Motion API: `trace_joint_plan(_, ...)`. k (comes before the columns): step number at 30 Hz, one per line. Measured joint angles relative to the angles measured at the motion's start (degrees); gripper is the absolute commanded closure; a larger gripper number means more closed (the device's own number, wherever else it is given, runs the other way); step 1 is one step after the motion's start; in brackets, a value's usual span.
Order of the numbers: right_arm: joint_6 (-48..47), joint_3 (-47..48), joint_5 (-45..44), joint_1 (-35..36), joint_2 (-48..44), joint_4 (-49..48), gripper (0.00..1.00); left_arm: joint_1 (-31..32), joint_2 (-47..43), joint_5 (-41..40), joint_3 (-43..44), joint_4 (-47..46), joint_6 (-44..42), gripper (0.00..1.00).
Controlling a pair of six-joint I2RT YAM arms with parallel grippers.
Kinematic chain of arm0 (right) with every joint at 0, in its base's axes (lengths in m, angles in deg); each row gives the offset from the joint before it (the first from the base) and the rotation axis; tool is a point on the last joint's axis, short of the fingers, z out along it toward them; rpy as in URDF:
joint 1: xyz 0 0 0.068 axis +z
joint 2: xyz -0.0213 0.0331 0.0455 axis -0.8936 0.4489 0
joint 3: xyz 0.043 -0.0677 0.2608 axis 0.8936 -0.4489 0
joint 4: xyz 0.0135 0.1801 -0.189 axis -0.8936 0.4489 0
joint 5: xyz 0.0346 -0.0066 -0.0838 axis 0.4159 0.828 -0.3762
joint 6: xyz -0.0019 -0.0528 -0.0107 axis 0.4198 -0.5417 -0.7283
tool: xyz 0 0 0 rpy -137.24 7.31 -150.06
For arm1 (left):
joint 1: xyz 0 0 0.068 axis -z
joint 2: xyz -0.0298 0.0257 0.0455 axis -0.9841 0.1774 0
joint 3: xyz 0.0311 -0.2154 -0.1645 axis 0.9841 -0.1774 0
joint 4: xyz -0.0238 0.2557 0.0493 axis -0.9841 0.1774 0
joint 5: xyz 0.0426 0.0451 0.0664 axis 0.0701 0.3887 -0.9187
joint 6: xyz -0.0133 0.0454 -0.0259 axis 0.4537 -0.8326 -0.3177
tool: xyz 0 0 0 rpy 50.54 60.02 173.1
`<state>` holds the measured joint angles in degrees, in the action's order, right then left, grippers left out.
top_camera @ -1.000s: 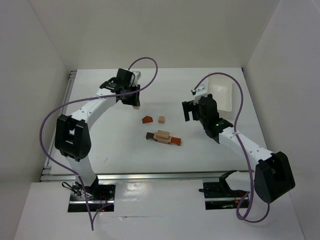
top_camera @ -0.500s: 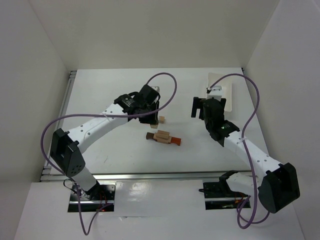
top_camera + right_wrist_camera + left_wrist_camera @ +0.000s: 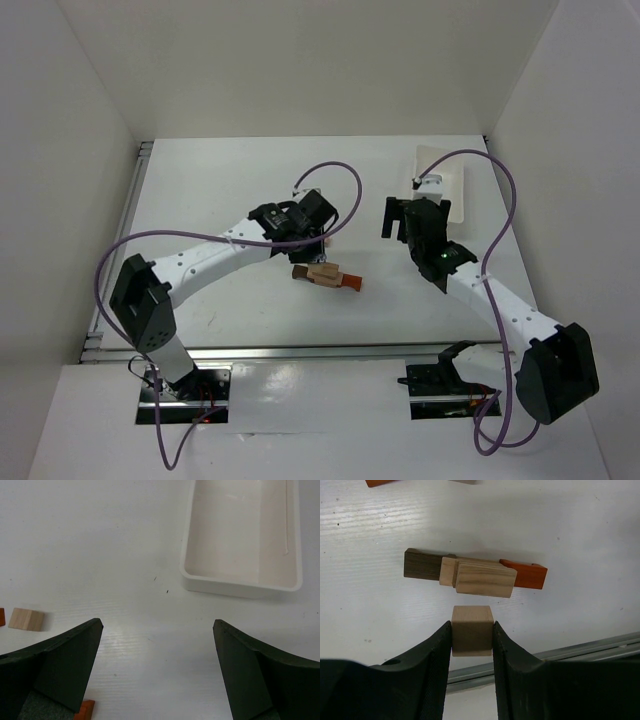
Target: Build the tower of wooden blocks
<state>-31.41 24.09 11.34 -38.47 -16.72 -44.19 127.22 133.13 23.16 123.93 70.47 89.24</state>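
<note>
My left gripper (image 3: 472, 630) is shut on a light tan cube (image 3: 472, 636) and holds it just above and behind the low stack. The stack is a dark brown bar (image 3: 421, 564) and a reddish-orange bar (image 3: 526, 576) with two tan blocks (image 3: 482, 578) on top. It sits mid-table in the top view (image 3: 326, 275), with my left gripper (image 3: 316, 238) right behind it. My right gripper (image 3: 157, 630) is open and empty, and hovers right of the stack in the top view (image 3: 398, 216). A loose tan block (image 3: 27, 619) lies to its left.
A white plastic tray (image 3: 240, 586) stands at the back right, also in the top view (image 3: 450, 190), and holds nothing. An orange piece (image 3: 380, 482) shows at the top edge of the left wrist view. A metal rail (image 3: 300, 352) runs along the table's near edge.
My left arm has swung from the back left to the middle, carrying the tan cube to just behind the stack. My right gripper has drawn back a little toward the tray.
</note>
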Motion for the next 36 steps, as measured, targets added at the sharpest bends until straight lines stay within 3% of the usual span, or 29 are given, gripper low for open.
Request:
trace_joint_plan(10, 0.0, -0.3, 0.3, 0.0, 0.0, 0.0, 0.00, 1.0, 6.4, -4.7, 2.9, 0.2, 2.5, 1.00)
trace_joint_plan(36, -0.2, -0.3, 0.3, 0.0, 0.7, 0.0, 0.00, 1.7, 7.0, -5.2, 1.9, -5.9, -5.4, 1.00)
